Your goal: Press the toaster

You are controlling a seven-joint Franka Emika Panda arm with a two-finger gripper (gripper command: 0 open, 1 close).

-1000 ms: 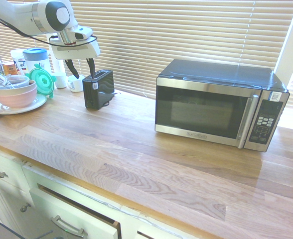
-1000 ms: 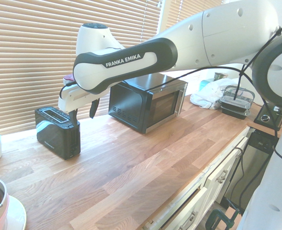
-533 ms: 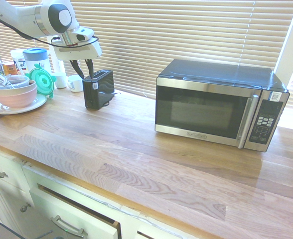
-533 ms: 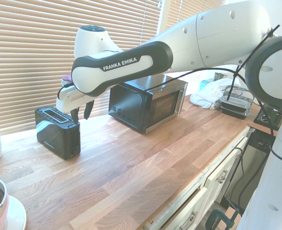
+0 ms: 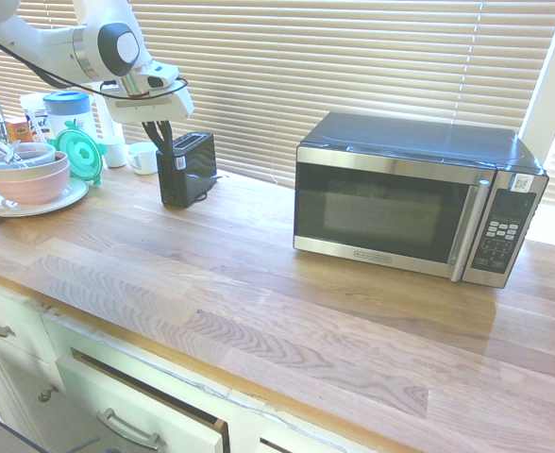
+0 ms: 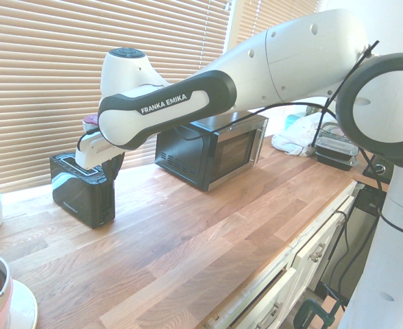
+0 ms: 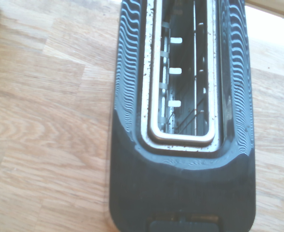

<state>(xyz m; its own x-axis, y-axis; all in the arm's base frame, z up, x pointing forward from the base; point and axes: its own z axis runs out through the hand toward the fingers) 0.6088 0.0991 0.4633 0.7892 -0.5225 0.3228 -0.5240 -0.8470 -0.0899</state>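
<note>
The small black toaster [image 5: 189, 168] stands on the wooden counter near the blinds, left of the microwave; the second exterior view shows the toaster [image 6: 82, 188] at the left. My gripper [image 5: 159, 135] hangs just above the toaster's end that bears the white label, fingers together and shut on nothing. From the other side the gripper [image 6: 112, 166] sits at the toaster's right top corner. The wrist view looks straight down on the toaster [image 7: 180, 183], its slot open and empty, with the lever end at the picture's bottom edge.
A large black-and-silver microwave [image 5: 419, 198] stands to the right of the toaster. Stacked bowls on a plate [image 5: 27, 176], a white mug [image 5: 143, 159] and a teal lid [image 5: 77, 151] crowd the left. Blinds run close behind.
The fingers, spread apart a second ago, have closed together. The gripper has shifted a little left and lower, onto the toaster's labelled end.
</note>
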